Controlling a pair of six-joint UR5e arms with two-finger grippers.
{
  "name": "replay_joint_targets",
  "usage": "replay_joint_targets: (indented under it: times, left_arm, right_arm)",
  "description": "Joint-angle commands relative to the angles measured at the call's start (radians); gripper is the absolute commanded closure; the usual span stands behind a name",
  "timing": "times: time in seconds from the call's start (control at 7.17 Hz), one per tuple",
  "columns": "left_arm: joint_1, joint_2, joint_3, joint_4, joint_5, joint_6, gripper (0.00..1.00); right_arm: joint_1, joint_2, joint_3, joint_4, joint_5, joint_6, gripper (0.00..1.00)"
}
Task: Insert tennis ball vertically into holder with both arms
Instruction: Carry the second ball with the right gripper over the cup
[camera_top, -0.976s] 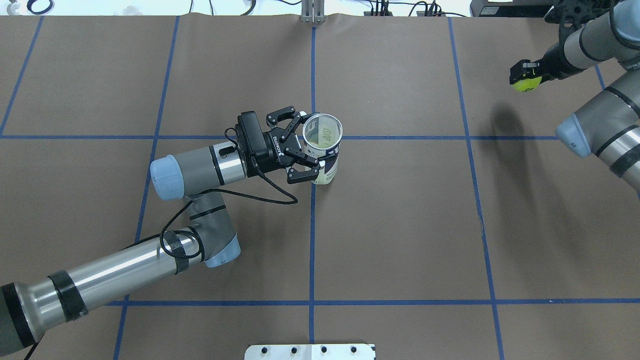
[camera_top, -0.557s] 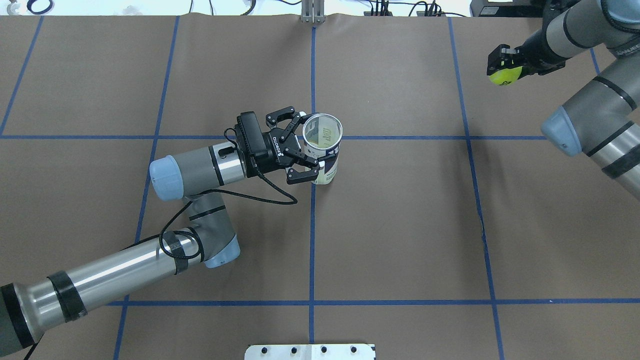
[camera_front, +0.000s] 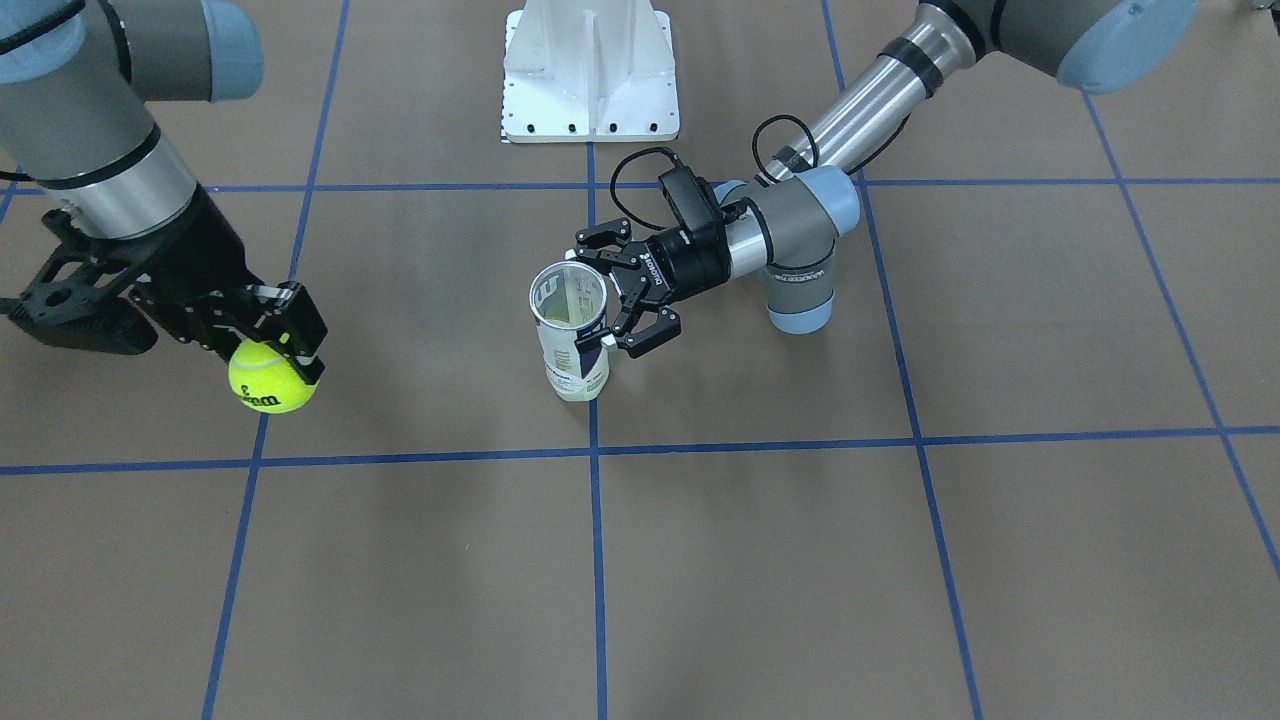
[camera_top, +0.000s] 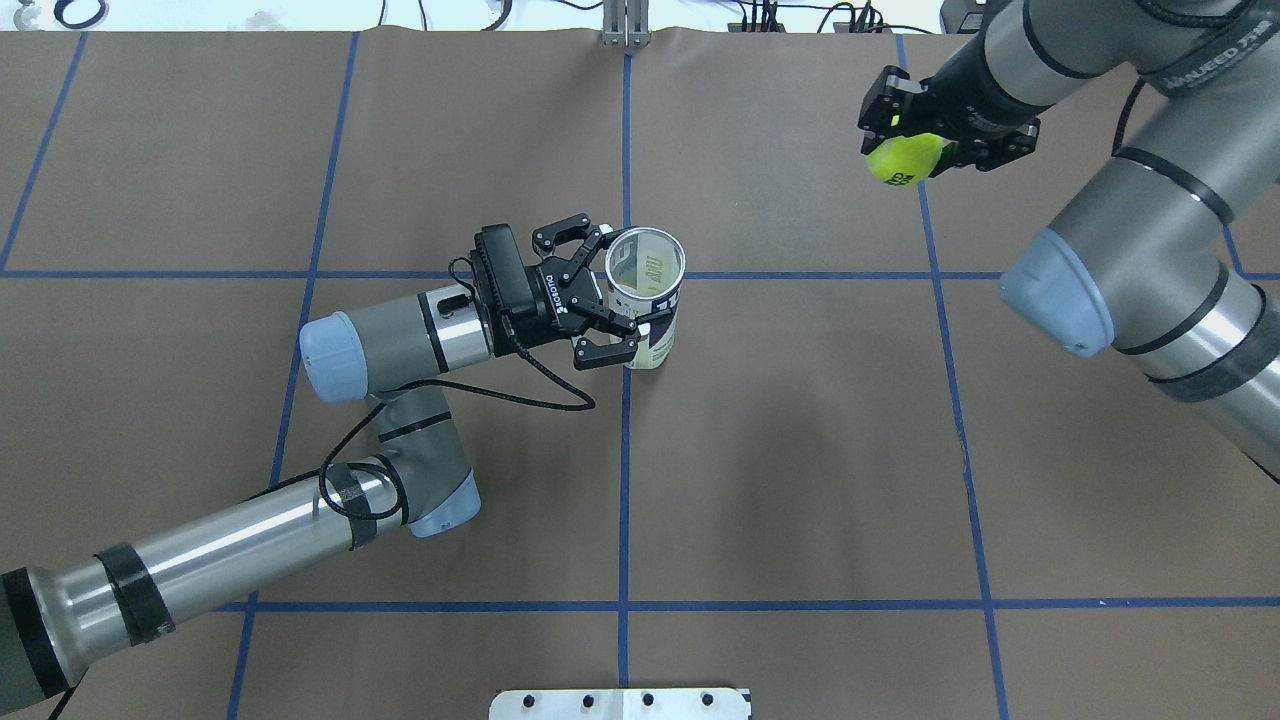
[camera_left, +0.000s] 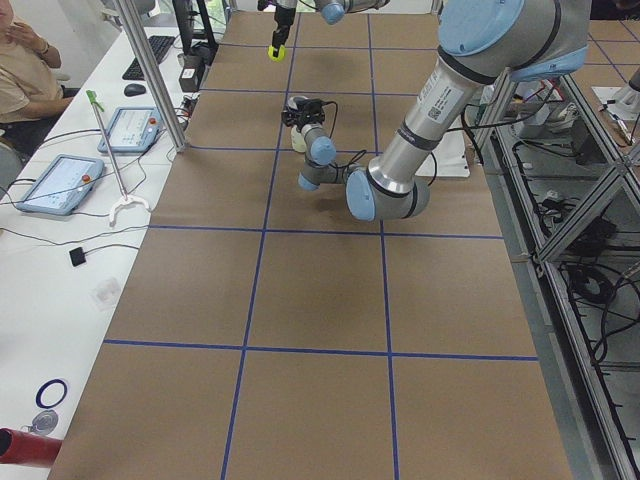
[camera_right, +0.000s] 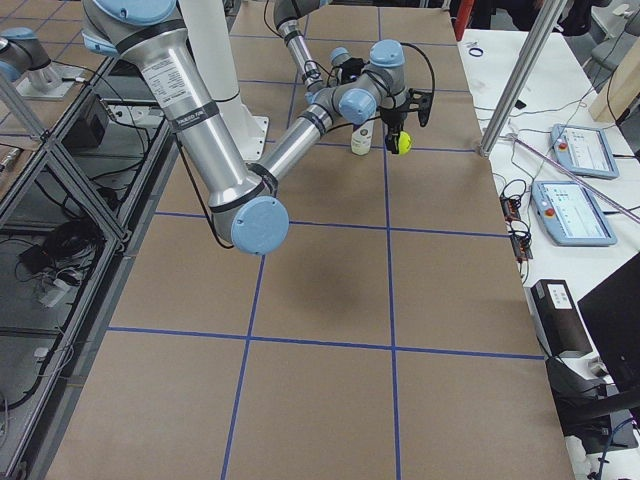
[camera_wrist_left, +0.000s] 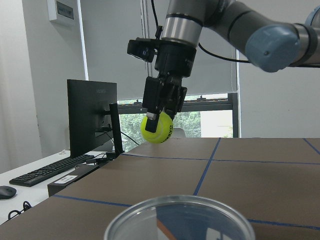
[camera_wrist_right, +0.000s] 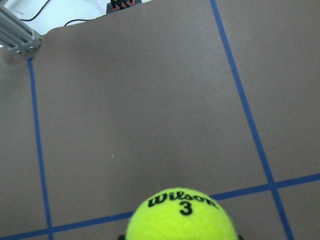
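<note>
The holder (camera_top: 645, 300), a clear tube with a navy-and-white label, stands upright and open-topped near the table's middle; it also shows in the front view (camera_front: 570, 335). My left gripper (camera_top: 622, 298) reaches in level from the left, its fingers open around the tube. The tube's rim (camera_wrist_left: 180, 220) fills the bottom of the left wrist view. My right gripper (camera_top: 905, 140) is shut on a yellow tennis ball (camera_top: 900, 160) and holds it high above the table, far right of and beyond the holder. The ball also shows in the front view (camera_front: 268, 378) and the right wrist view (camera_wrist_right: 182, 215).
A white pedestal base (camera_front: 590, 70) sits at the robot's edge of the table (camera_top: 620, 703). Blue tape lines cross the brown table cover. An operators' bench with tablets (camera_left: 60, 180) and an aluminium post (camera_left: 150, 70) runs along the far side.
My right arm has swung left from the view's right edge toward the table's middle, carrying the ball. The left arm and the holder have not moved.
</note>
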Motion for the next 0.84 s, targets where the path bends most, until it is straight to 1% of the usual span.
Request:
replay_joint_targets:
  times: [0.0,0.14,0.28,0.42,0.56,0.7]
  left_arm:
    - [-0.001,0.0,0.0,0.0,0.0,0.0,0.01]
    - [0.0,0.0,0.0,0.0,0.0,0.0,0.01]
    - [0.0,0.0,0.0,0.0,0.0,0.0,0.01]
    - [0.0,0.0,0.0,0.0,0.0,0.0,0.01]
    - [0.0,-0.002,0.0,0.0,0.0,0.0,0.01]
    - [0.002,-0.002,0.0,0.0,0.0,0.0,0.01]
  right_arm:
    - [-0.121,0.151,0.01,-0.153,-0.104,0.153,1.0]
    - [-0.171,0.228,0.004,-0.233,-0.141,0.202,1.0]
    - [-0.22,0.276,-0.007,-0.261,-0.188,0.255,1.0]
    - [-0.258,0.293,-0.013,-0.266,-0.219,0.263,1.0]
    - [-0.275,0.325,-0.045,-0.266,-0.233,0.265,1.0]
    - [-0.294,0.354,-0.088,-0.266,-0.251,0.265,0.98]
